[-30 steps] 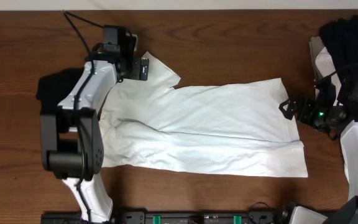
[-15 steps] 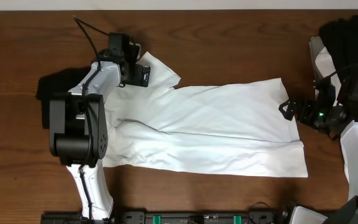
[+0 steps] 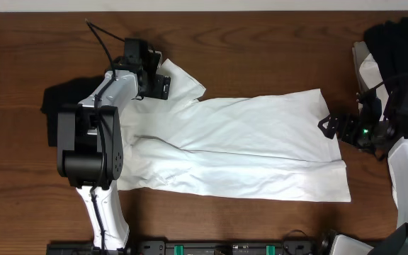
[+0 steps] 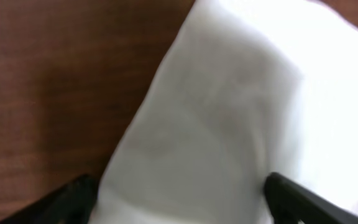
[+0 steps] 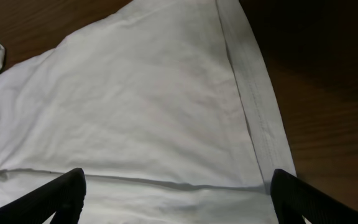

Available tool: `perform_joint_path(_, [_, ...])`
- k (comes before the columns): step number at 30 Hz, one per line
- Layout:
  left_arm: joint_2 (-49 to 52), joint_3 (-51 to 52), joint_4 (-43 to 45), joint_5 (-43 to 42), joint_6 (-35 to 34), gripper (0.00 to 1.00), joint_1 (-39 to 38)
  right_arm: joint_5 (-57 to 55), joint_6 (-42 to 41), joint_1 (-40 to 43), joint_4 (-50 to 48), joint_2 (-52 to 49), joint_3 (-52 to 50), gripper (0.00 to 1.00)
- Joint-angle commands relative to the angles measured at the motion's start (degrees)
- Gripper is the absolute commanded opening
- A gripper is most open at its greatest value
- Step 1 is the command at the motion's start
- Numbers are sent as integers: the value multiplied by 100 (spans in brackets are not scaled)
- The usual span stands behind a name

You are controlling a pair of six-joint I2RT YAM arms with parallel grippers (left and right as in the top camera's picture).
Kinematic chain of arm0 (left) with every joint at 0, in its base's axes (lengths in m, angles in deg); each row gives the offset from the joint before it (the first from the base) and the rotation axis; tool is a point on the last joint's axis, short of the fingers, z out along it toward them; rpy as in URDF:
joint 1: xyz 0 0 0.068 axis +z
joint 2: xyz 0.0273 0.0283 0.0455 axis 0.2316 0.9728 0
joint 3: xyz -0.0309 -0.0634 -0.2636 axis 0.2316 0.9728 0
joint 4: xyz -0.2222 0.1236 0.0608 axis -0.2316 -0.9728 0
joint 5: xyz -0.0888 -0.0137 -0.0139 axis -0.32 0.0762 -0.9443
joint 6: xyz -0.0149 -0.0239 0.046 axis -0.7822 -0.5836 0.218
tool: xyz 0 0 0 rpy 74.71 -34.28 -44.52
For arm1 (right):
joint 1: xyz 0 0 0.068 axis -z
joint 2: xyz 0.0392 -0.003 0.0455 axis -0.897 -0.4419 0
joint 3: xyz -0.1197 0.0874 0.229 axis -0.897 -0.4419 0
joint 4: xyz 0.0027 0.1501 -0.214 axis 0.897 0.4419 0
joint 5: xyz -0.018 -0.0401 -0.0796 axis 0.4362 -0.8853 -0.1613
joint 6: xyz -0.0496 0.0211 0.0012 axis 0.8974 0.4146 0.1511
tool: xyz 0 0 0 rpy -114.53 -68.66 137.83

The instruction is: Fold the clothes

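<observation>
Shirt flat on table, left gripper at its sleeve

White arms, black joints, cables

Table: dark brown wood, horizontal grain with reddish streaks, matte finish; filled almost the whole overhead view.
Pale strip: narrow off-white band beyond the table's far edge; wall or floor, could not tell.
Lighting: soft, even, from above; shadows faint.
</observation>
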State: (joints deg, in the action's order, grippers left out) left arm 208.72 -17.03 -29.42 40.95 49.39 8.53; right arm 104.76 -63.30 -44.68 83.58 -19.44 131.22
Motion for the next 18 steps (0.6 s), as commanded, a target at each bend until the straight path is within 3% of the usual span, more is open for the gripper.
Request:
perform_joint_path(1, [0, -48, 219, -46, -33, 95, 59, 17, 166, -42, 44, 17, 87, 93])
perform_joint_path(10, [-48, -85, 654, -225, -415, 98, 170, -199, 173, -42, 96, 17, 87, 93])
perform_joint_path(18, [15, -83, 638, -151, -1340, 81, 577, -243, 173, -42, 129, 17, 87, 93])
